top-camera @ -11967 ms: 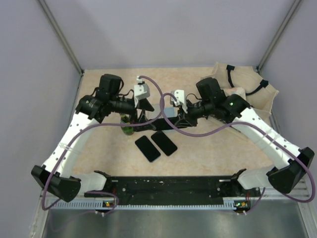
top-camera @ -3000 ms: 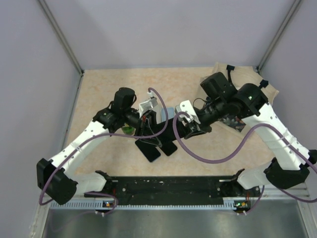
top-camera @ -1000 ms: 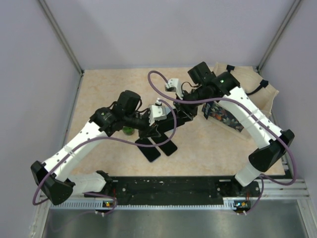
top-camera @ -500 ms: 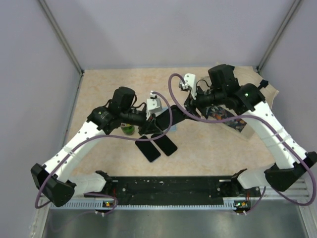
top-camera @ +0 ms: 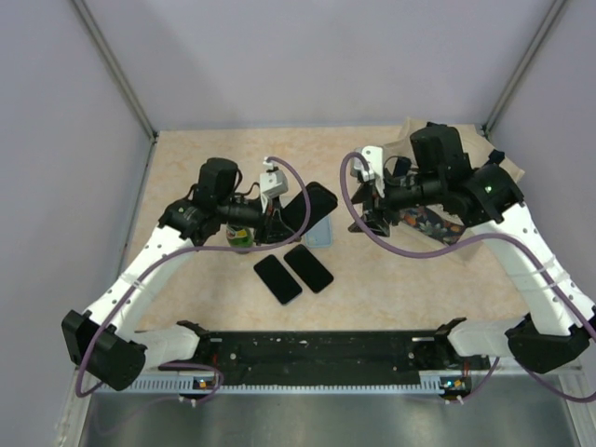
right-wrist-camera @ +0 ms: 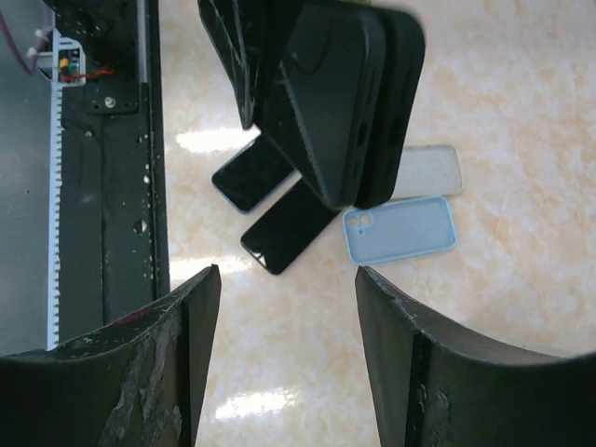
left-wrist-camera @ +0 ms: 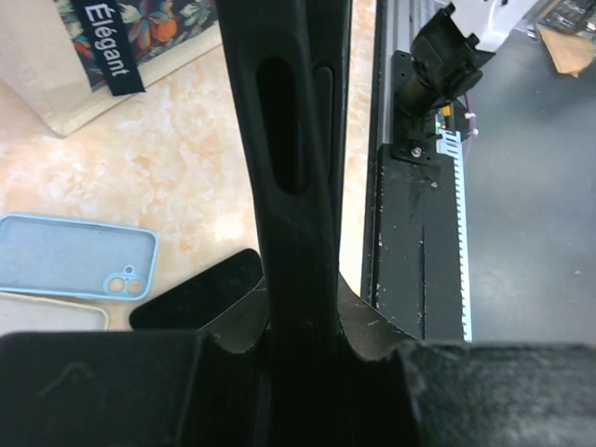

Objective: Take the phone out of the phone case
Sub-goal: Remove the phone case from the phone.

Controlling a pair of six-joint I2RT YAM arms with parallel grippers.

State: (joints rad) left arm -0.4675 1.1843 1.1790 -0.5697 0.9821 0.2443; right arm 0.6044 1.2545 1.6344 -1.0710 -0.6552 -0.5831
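Left fingers [left-wrist-camera: 112, 382] are clamped on one end of the black phone case [top-camera: 305, 209], which is held tilted above the desk [top-camera: 400, 289] around its middle. The left wrist view shows it edge-on, side slot towards the camera. Right fingers [right-wrist-camera: 158, 372] are spread wide with nothing between them, standing apart to the right of the case and pointed at it. In the right wrist view we see two dark slabs overlapping, so the phone [right-wrist-camera: 393, 102] may sit partly free of the case, but we cannot tell how much of it is seated. Beneath lie a light blue case [top-camera: 319, 233], a beige case [right-wrist-camera: 430, 170] just beside it, and two bare black phones [top-camera: 308, 268] on the near side. Risks as we judge them: (1) the hold is at one end only, so a push from the right will lever the case about the left fingers and may twist it out of them; (2) if the phone is loose in its shell, the tilt could let it slide out and drop onto the things beneath, striking the blue case or the bare phones; (3) the right fingers could close on case and phone together rather than on the phone alone, and a pull would then drag the whole lot instead of parting them; (4) a pinch on the case rim only would flex it and slip off
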